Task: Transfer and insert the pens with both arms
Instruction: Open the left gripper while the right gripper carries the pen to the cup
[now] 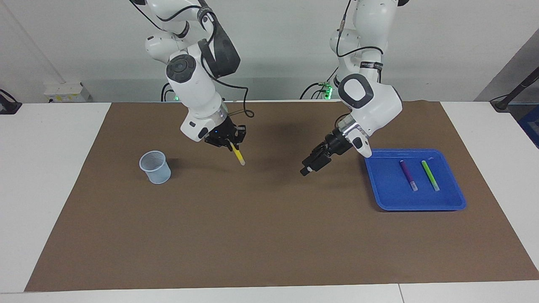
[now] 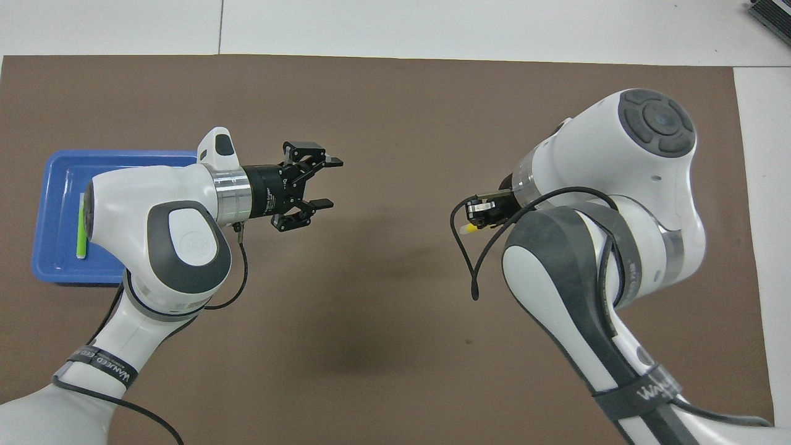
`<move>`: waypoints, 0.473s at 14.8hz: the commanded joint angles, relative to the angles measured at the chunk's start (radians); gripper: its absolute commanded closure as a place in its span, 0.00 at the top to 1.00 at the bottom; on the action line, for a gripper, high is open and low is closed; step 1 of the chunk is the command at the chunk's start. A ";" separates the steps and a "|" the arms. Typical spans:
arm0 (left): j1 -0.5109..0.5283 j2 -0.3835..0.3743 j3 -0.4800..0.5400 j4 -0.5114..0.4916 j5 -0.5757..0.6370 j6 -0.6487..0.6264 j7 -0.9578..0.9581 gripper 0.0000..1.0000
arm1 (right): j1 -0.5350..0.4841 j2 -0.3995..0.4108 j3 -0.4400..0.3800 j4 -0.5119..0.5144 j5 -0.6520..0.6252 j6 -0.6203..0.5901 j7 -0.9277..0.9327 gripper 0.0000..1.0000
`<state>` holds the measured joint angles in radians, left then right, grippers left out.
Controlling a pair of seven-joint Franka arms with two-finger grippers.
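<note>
The tray (image 1: 421,204) is blue and the mat (image 1: 269,235) plain brown. The pens are yellow (image 1: 238,156), purple (image 1: 407,174) and green (image 1: 430,175).

Two high cameras, half a turn apart
One faces the robots across the whole brown mat (image 1: 269,235); the other looks steeply down, closer, sharing its middle and the blue tray (image 2: 59,167)
</note>
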<state>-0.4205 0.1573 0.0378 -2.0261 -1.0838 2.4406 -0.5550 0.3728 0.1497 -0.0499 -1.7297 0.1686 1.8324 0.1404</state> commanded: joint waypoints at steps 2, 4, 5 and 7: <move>0.080 -0.044 0.007 -0.037 0.253 -0.093 0.036 0.80 | -0.099 -0.053 0.008 -0.001 -0.170 -0.129 -0.224 0.00; 0.136 -0.044 0.007 -0.020 0.402 -0.173 0.088 0.80 | -0.155 -0.074 0.008 -0.014 -0.260 -0.157 -0.355 0.00; 0.169 -0.048 0.007 -0.022 0.435 -0.184 0.143 0.80 | -0.198 -0.078 0.010 -0.017 -0.283 -0.159 -0.414 0.00; 0.238 -0.053 0.008 -0.028 0.453 -0.218 0.289 0.80 | -0.274 -0.079 0.010 -0.036 -0.287 -0.145 -0.533 0.00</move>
<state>-0.2399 0.1319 0.0483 -2.0337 -0.6694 2.2699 -0.3844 0.1665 0.0880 -0.0540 -1.7329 -0.0981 1.6817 -0.2893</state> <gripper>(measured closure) 0.194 0.819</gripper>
